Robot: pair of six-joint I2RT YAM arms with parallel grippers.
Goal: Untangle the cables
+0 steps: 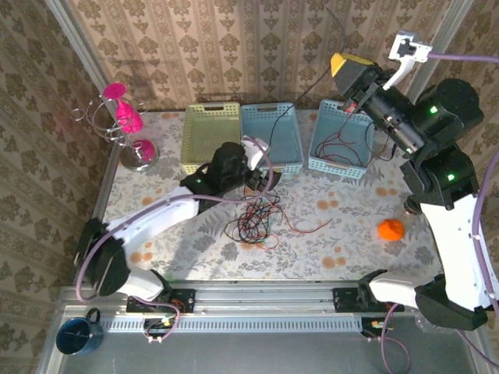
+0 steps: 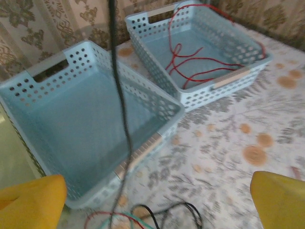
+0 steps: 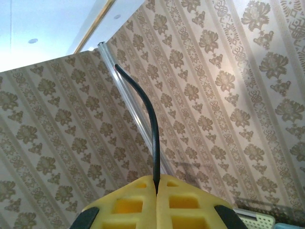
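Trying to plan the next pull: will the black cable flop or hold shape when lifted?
Probably floppy over long runs: the black cable hangs loosely across the basket. Short lengths seem springy: its stub arcs up from the shut right gripper. Thin, so likely light.

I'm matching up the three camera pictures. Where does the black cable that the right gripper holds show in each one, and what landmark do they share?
Top external: the black cable curves up from the right gripper, upper right, against the wallpaper.
Left wrist: it hangs down left of centre, in front of the nearer blue basket.
Right wrist: centre, rising from the shut right gripper.
Shared landmark: the patterned wallpaper.
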